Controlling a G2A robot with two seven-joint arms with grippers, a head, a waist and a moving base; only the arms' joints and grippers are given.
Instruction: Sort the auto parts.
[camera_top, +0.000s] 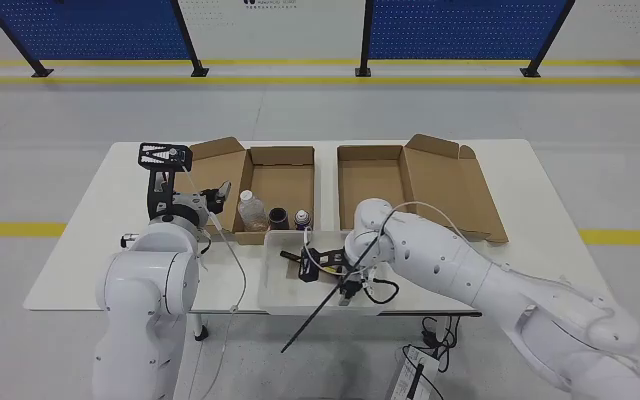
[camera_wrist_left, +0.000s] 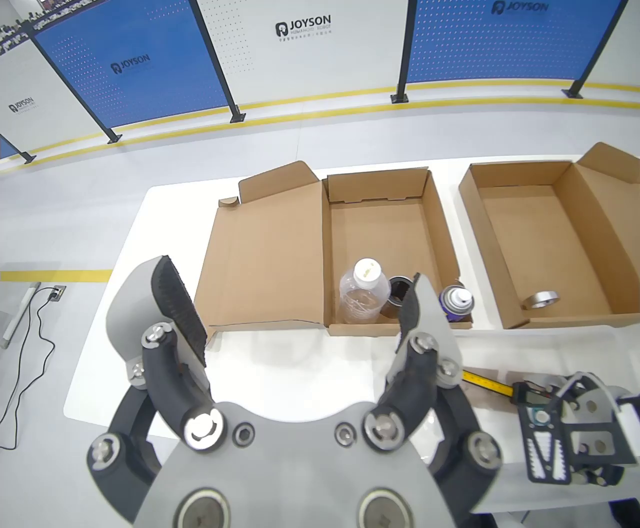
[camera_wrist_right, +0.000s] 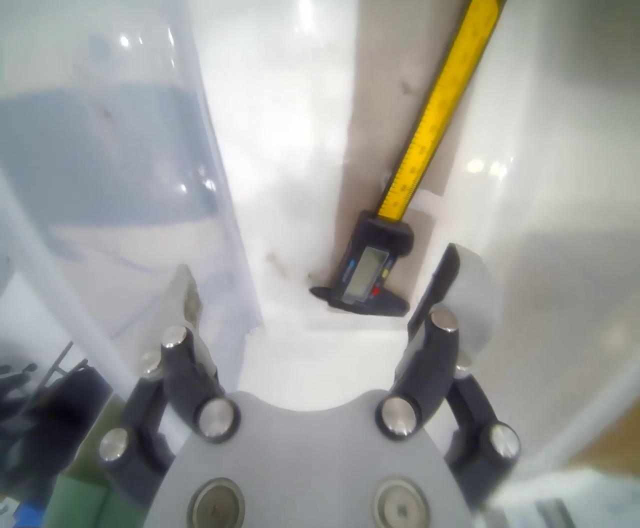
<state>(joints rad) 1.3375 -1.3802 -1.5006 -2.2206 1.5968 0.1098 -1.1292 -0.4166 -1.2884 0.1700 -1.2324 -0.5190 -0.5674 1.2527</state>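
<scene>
At the table's (camera_top: 85, 262) front edge, a caliper (camera_wrist_right: 368, 272) is seen in the white bin (camera_top: 268, 287); right gripper (camera_wrist_right: 320, 270) spread wide over it, left gripper (camera_wrist_left: 290, 275) likewise spread, nothing gripped.

Bright even light (glare specks on the bin (camera_wrist_right: 500, 150))

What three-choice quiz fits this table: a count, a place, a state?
1. Containers standing in the left box? A) one B) three C) five
2. The metal ring lies: A) in the left box B) in the right box C) on a shelf
3. The right tool by the caliper is: A) open B) shut on the caliper C) shut on the ring
Answers: B: bottle, dark can, spray can; B: the ring rests in its corner; A: its fingers stand apart, holding nothing.
</scene>
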